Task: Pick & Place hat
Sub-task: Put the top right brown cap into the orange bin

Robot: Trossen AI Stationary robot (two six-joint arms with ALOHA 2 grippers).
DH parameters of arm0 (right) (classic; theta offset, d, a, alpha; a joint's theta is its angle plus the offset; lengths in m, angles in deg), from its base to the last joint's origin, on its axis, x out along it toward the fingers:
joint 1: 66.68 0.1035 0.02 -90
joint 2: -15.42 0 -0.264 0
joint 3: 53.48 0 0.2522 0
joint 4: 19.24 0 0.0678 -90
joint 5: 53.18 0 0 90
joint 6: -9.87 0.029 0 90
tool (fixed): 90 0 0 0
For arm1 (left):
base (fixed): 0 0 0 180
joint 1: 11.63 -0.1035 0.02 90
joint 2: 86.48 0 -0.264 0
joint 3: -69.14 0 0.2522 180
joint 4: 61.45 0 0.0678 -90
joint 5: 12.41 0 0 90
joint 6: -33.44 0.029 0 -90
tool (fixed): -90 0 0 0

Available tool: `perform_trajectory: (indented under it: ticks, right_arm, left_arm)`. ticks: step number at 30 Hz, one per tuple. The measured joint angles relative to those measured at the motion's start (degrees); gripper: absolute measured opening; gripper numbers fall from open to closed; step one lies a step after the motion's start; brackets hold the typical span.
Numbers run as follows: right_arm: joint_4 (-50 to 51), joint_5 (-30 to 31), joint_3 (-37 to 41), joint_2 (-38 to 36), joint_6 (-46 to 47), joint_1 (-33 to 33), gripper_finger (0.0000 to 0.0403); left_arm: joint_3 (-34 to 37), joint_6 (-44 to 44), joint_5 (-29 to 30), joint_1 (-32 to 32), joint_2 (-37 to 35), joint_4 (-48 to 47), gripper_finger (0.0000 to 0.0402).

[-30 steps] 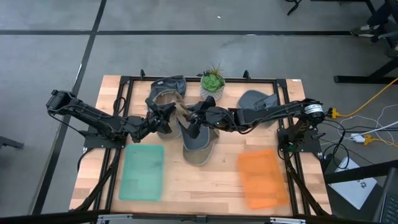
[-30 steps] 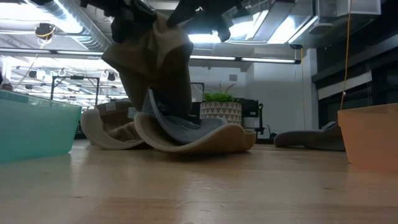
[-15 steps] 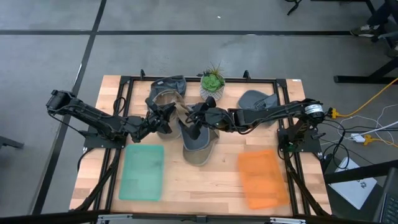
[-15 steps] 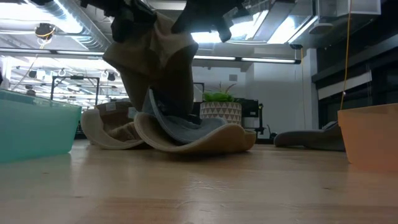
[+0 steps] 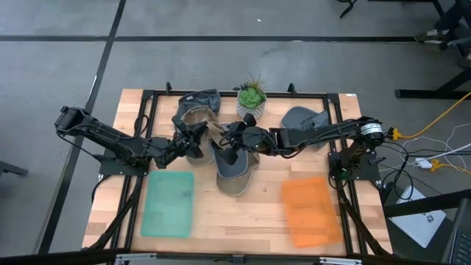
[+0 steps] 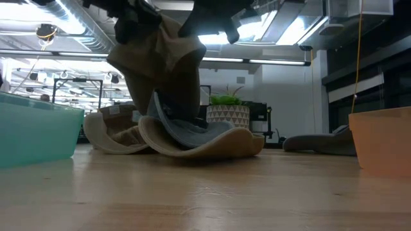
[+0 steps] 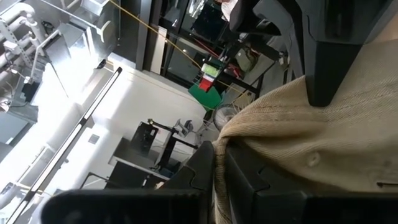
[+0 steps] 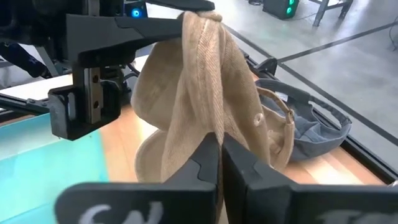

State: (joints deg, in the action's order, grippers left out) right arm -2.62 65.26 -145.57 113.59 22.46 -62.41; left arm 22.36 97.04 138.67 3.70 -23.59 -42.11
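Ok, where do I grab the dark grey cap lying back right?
Likely pinch the dark grey cap at its rim from straight above: it lies low and flat on the wooden table, leaving nothing to catch from the side.

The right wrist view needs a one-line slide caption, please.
Both grippers, right and left, pinch a tan hat above the table.
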Motion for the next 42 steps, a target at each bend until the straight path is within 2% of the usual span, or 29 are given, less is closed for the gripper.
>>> perform_trajectory:
  ticks: [6, 18, 24, 28, 34, 39, 42]
  right_arm:
    - [0.1, 0.5, 0.0, -0.4, -1.7, 0.0, 0.0003]
    - [7.8, 3.0, 0.0, -7.0, -2.7, 0.3, 0.0002]
    - [11.7, 3.6, 0.0, -11.5, -1.2, 1.9, 0.0002]
    - [14.2, 3.5, 0.0, -14.1, -0.6, 4.2, 0.0002]
    - [16.2, 3.5, 0.0, -18.8, -0.8, 8.3, 0.0002]
    - [16.4, 6.2, 0.0, -23.2, -0.9, 12.2, 0.0002]
    - [17.3, 5.5, 0.0, -26.0, 0.1, 14.6, 0.0002]
  left_arm:
    - [0.0, -1.8, 1.0, 0.3, 0.0, -0.3, 0.0045]
    - [0.0, -8.0, -0.6, 5.6, -0.6, 0.5, 0.0176]
    - [0.0, -12.2, 0.0, 7.7, -3.6, 2.3, 0.0227]
    - [0.0, -15.6, -1.1, 9.0, -6.6, 2.4, 0.0240]
    - [0.0, -19.7, -1.8, 10.5, -9.9, 2.3, 0.0239]
    - [0.0, -20.0, 1.3, 11.4, -10.4, 2.3, 0.0233]
    - [0.0, -20.0, 3.0, 12.0, -10.3, 2.3, 0.0231]
